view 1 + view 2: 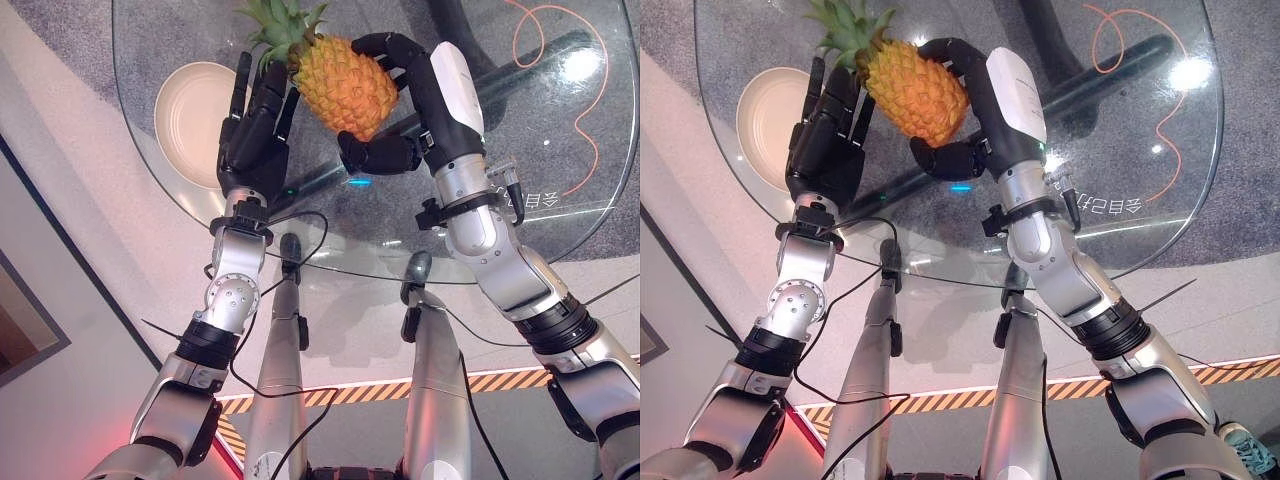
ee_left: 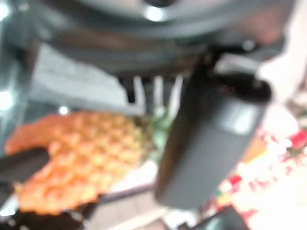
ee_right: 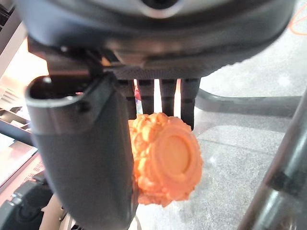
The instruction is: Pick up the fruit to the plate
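Note:
An orange pineapple (image 1: 345, 85) with a green leafy crown hangs above the round glass table (image 1: 560, 150). My right hand (image 1: 445, 95) is shut on it, fingers curled over the top and thumb under the body. The right wrist view looks at the fruit's round base (image 3: 168, 163) between the thumb (image 3: 91, 158) and the fingers. My left hand (image 1: 255, 135) is open, its straight fingers against the crown end of the pineapple (image 2: 81, 158). A cream plate (image 1: 190, 105) lies on the glass just left of the left hand, with nothing on it.
Through the glass I see grey speckled floor, the table's dark base legs (image 1: 520, 60) and an orange cable (image 1: 590, 90) looping at the right. The table's near rim (image 1: 400, 275) curves just past my wrists.

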Tool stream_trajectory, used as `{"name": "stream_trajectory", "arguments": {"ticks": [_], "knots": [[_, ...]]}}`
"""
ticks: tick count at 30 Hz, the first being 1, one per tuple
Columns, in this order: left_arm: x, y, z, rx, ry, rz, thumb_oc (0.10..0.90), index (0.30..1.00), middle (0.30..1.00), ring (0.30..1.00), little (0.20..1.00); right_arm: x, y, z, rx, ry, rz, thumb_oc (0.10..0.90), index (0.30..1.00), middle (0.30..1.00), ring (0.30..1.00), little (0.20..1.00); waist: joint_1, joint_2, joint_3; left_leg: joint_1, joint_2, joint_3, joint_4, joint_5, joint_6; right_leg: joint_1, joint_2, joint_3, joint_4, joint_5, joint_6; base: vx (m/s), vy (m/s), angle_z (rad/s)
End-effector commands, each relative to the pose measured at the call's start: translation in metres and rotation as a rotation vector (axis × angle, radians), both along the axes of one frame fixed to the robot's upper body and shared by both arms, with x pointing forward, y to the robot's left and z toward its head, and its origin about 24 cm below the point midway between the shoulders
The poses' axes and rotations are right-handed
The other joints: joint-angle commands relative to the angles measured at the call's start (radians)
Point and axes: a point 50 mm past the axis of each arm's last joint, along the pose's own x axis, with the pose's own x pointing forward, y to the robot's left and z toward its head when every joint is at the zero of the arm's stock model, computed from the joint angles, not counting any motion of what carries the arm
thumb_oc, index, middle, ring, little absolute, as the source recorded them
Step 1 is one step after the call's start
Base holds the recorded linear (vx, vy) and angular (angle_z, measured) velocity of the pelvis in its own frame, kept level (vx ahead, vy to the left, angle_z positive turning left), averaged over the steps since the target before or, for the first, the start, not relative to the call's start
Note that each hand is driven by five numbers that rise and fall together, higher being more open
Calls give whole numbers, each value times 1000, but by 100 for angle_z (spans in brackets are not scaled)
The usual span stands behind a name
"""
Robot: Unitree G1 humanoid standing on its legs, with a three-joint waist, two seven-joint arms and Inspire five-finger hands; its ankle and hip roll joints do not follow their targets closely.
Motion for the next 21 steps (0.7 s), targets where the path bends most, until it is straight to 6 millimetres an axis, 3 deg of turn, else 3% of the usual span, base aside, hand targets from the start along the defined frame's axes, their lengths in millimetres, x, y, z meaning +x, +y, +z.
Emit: {"name": "stream_trajectory", "arguments": {"ticks": [1, 21], "knots": [[-20, -13, 65, 31, -318, -10, 800, 900, 900, 900, 900, -60, 52, 64, -13, -343, 332, 100, 300, 300, 300, 200, 7, -53, -20, 30, -78, 59, 69, -91, 63, 140, 70, -84, -314, 196, -2, 0, 0, 0], [-21, -13, 70, 49, -358, -17, 800, 900, 900, 900, 900, -69, 70, 61, -169, -309, 457, 100, 300, 300, 300, 200, 15, -51, -20, 27, -80, 56, 75, -89, 62, 138, 68, -89, -309, 196, -2, 0, 0, 0]]}}
